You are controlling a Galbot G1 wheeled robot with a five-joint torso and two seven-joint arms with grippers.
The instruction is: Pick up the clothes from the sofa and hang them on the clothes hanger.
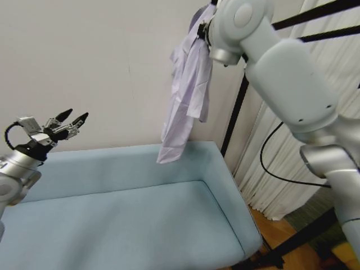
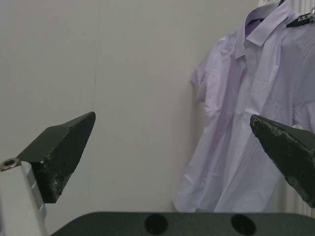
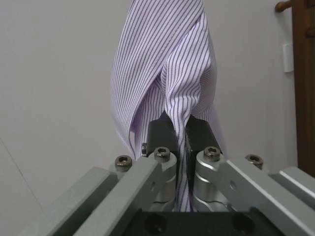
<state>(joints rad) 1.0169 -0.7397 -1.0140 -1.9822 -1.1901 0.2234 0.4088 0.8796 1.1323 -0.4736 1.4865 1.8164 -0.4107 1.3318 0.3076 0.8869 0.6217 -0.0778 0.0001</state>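
Hanging step: right gripper (image 1: 202,29), top centre, pinches the lilac shirt (image 1: 188,90) beside the rack (image 1: 235,115); left gripper (image 1: 72,122) spread wide, lower left; hooking it on likely comes next

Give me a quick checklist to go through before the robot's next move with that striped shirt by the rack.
1. Grip on the shirt: ok. The right gripper is shut on a pinched fold of it.
2. Shirt off the seat: ok. It hangs high, with its hem near the sofa backrest.
3. Hem clear of the backrest: cannot tell.
4. Shirt hung on the rack: cannot tell. It hangs beside the black pole.
5. Spare left gripper: ok. It is open, holds nothing, and sits over the sofa's left end, apart from the shirt.
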